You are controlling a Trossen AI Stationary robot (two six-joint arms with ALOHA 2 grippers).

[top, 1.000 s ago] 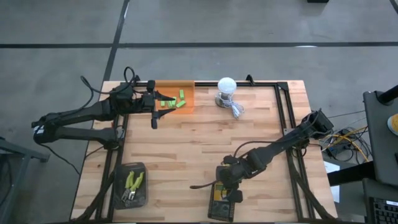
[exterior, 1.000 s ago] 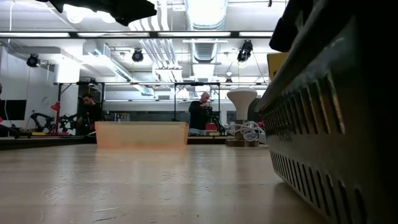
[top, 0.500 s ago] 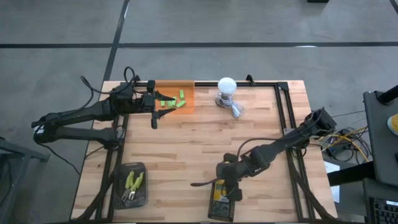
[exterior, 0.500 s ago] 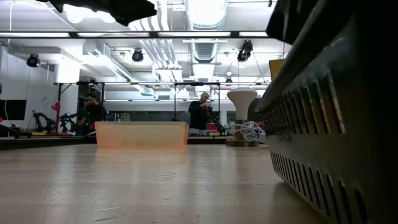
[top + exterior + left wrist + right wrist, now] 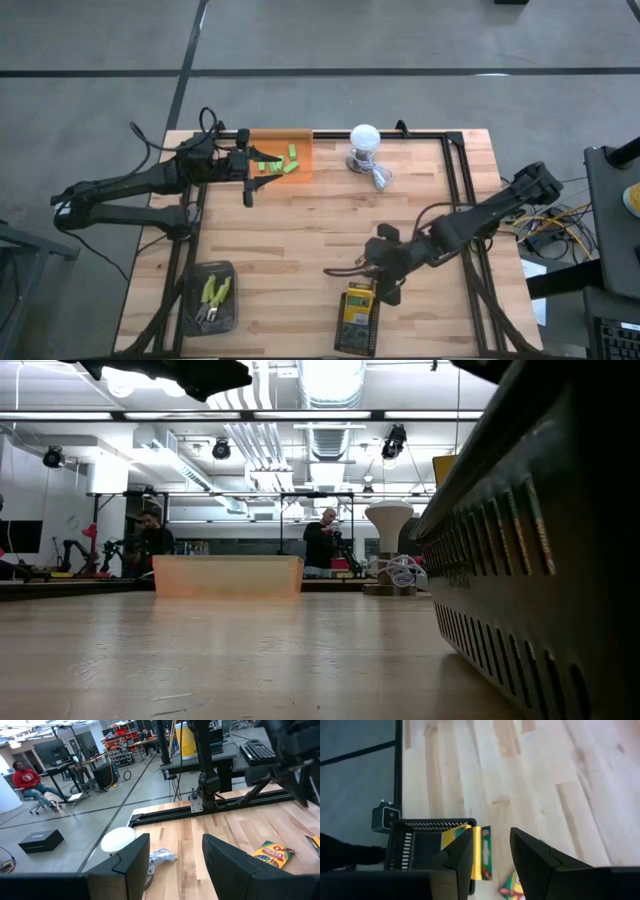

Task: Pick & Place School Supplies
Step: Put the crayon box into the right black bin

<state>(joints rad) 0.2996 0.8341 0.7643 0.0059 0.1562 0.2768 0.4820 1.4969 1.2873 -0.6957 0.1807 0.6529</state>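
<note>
Right arm poised above the crayon boxes; left arm waits at the far orange bin

Nearest, the dark basket (image 5: 357, 338) at the tabletop's (image 5: 300, 230) front edge holds yellow-and-green crayon boxes (image 5: 358, 308); the right end effector (image 5: 385, 283) hangs just above them on a long slanted arm, fingers (image 5: 535, 857) parted and empty. Its wrist view shows a box (image 5: 481, 852) leaning on the basket rim. Front left, a tray (image 5: 212, 297) holds pliers (image 5: 215, 290). Farthest, the left end effector (image 5: 248, 175) reaches level beside the orange bin (image 5: 281, 156) of green blocks (image 5: 280, 163), open, holding nothing. The low view shows the basket wall (image 5: 530, 560).
</note>
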